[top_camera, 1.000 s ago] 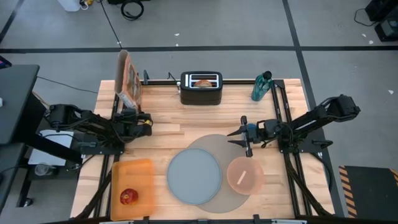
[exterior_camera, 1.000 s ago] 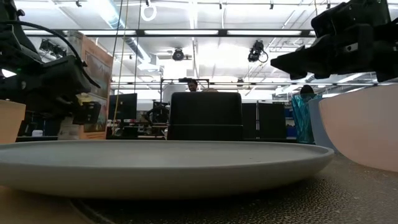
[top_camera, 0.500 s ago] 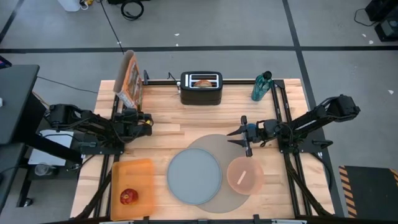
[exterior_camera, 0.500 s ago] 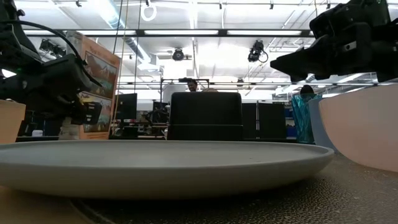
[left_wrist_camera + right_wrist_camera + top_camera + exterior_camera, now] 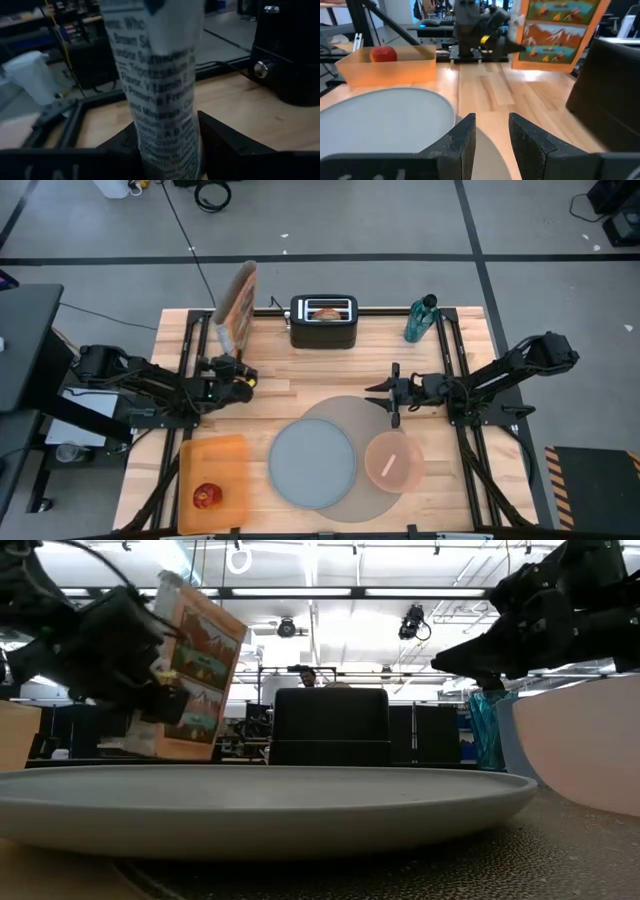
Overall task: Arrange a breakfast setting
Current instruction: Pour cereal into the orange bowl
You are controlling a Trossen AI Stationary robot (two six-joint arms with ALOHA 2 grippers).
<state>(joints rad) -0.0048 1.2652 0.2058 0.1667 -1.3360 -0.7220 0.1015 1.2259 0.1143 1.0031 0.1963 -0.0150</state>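
Note:
My left gripper (image 5: 228, 360) is shut on a tall orange printed box (image 5: 237, 305), left of the black toaster (image 5: 323, 322), which holds a bagel half (image 5: 325, 311). The box also shows tilted in the low view (image 5: 195, 670). My right gripper (image 5: 392, 394) hangs open and empty over the far right rim of the round grey mat (image 5: 345, 408). A blue-grey plate (image 5: 312, 463) and a pink bowl (image 5: 393, 461) rest on the mat, and a pale spoon (image 5: 389, 464) lies in the bowl. A red apple (image 5: 207, 497) sits in the orange tray (image 5: 222, 455). My left gripper pinches the box's lower part (image 5: 167, 150) between its two fingers, one on each broad face, with the narrow printed side toward the wrist camera. The fingers come level from the table's left. The box stands tall above the fingers and is tilted. Whether its bottom touches the table I cannot tell.
A teal bottle (image 5: 421, 318) stands at the far right. Black frame rails (image 5: 188, 350) run along both sides of the table. Bare wood (image 5: 310, 375) lies between the toaster and the mat.
My left gripper has gone toward the table's right edge, toward the toaster, and has now shut on the box. The box has moved with it, turned about and tipped, so its printed face now shows slanted in the low view.

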